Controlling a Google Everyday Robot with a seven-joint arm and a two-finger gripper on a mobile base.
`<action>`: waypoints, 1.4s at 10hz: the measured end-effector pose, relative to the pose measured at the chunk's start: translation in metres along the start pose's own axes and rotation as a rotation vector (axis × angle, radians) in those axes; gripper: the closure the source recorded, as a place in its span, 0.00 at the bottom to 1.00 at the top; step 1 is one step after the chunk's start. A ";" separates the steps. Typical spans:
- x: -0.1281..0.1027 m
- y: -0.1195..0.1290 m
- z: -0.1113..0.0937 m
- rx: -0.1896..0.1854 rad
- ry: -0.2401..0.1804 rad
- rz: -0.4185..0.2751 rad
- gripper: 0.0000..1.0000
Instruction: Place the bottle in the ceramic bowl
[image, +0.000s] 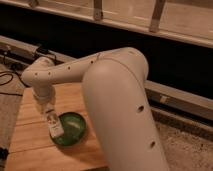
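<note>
The dark green ceramic bowl (72, 128) sits on the wooden table (30, 135), near the front. My gripper (49, 114) hangs from the white arm at the bowl's left rim, pointing down. It is shut on the bottle (54, 127), a small slim bottle with a pale label, which hangs below the fingers over the bowl's left edge. I cannot tell if the bottle touches the bowl.
The big white arm (120, 105) covers the right part of the table. Dark cables (10, 75) lie on the floor at the left. A dark wall with a metal rail (170, 95) runs behind the table.
</note>
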 end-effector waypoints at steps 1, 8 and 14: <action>0.009 -0.012 -0.001 0.010 -0.006 0.022 1.00; 0.031 -0.032 0.010 0.011 -0.015 0.068 0.62; 0.031 -0.031 0.010 0.010 -0.015 0.067 0.20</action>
